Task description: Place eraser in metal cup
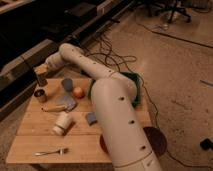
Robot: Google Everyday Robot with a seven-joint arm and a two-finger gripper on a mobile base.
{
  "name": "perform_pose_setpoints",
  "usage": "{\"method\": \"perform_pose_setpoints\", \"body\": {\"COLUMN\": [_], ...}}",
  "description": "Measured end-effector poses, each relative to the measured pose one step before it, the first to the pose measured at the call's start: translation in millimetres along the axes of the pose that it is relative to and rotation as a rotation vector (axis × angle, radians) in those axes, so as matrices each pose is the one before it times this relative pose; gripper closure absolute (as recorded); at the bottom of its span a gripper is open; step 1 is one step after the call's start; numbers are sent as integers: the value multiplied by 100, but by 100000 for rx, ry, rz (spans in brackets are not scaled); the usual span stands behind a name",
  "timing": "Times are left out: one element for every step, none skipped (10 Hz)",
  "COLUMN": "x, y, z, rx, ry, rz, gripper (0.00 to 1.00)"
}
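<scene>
My arm (pixel 107 95) is reaching across the wooden table (pixel 30 137) twd its far-left corner. My pincer (pixel 41 78) is hanging there pointing more sideways than down, just beyond the metal cup (pixel 40 95). The pincer is all but shut; can't tell whether it's holding anything. A tan block (pixel 41 69) is showing right at it, but I'm not sure what it is. The metal cup is standing upright nr the left edge, dark mouth up. A blue-grey cup (pixel 67 84) and a round orange fruit (pixel 78 92) are sitting to its right. A white canister (pixel 62 123) is lying on its side mid-table, w/ a fork (pixel 51 151) nr the front edge. A green tray (pixel 136 80) is peeking out behind my arm.
</scene>
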Motion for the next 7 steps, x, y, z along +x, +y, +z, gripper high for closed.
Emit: {"method": "perform_pose_setpoints", "body": {"x": [99, 73, 69, 66, 94, -35, 42], "y": [147, 32, 4, 75, 91, 113, 259], "z": [372, 225, 232, 428, 461, 353, 566], "rx": [-504, -362, -283, -418, -455, -346, -640], "ry": [-464, -673, -744, -923, -517, -348, 36], "rz": [-1376, -1380, -1467, -1839, -1259, -791, -862], "gripper": [100, 100, 100, 100, 100, 100, 100]}}
